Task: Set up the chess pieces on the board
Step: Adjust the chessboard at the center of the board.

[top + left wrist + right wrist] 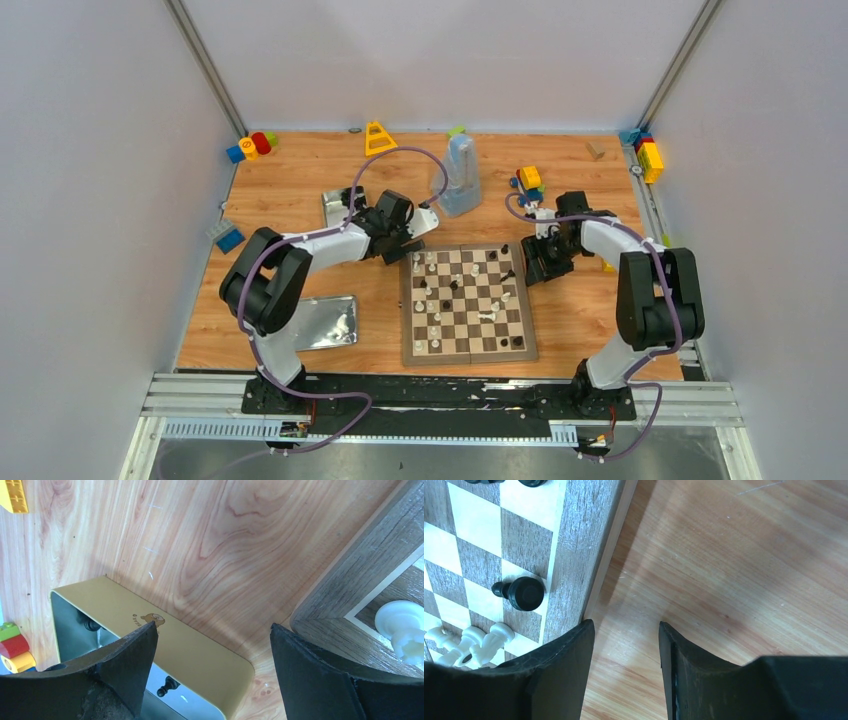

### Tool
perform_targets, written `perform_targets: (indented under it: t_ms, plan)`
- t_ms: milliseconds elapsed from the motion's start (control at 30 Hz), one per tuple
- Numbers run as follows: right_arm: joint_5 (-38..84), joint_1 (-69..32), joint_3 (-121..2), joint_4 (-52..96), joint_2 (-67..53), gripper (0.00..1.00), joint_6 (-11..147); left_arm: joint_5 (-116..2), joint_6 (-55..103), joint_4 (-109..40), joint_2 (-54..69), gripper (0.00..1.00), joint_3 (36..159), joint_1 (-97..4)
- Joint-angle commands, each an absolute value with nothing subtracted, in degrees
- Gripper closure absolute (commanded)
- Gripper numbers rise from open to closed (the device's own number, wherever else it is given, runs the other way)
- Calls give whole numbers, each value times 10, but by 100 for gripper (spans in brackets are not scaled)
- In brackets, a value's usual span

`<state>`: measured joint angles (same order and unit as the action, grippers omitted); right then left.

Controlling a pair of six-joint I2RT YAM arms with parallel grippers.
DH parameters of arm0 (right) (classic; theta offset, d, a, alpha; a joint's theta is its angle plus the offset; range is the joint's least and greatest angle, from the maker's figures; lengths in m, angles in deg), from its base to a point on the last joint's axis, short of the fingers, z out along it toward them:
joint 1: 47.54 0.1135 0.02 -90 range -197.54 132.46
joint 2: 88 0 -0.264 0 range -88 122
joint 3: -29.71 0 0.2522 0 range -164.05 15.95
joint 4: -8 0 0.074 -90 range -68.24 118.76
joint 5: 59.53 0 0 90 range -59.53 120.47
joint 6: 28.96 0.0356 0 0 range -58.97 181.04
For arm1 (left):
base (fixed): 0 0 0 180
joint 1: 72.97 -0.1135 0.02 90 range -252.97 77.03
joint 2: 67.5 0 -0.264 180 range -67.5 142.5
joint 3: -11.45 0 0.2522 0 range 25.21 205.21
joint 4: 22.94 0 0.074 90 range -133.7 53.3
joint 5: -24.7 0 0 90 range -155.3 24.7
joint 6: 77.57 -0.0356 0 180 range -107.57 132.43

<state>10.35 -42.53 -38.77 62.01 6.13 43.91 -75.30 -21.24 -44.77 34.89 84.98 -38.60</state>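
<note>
The board (406,300) lies in the middle of the table, with several black and cream chess pieces (452,285) scattered over its squares. My left gripper (397,246) hangs open and empty just off the board's far left corner (345,580), between it and a metal tin (165,640). A cream piece (402,627) stands in that corner, and a black piece (167,685) lies inside the tin. My right gripper (535,265) is beside the board's right border (574,555), open over bare table (625,624). A black piece (521,593) and cream pieces (471,642) sit near that edge.
The open tin (343,205) stands behind the left arm, and its silver lid (318,325) lies at the front left. A translucent blue container (460,175), a yellow triangle (378,137) and colourful toy blocks (528,180) (650,155) (250,145) (228,237) sit round the back and sides.
</note>
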Motion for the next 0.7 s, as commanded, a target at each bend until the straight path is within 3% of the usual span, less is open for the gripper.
perform_targets:
  t_ms: [0, 433, 667]
  plan:
    - [35, -403, -399, 608, 76, 48, 471, -739, -184, -443, 358, 9, 877, -394]
    - [55, -402, -429, 606, 77, 49, 472, -738, -172, -484, 334, 7, 916, -443]
    - [99, -419, -440, 608, 12, 49, 452, -719, -148, -548, 241, 6, 908, -455]
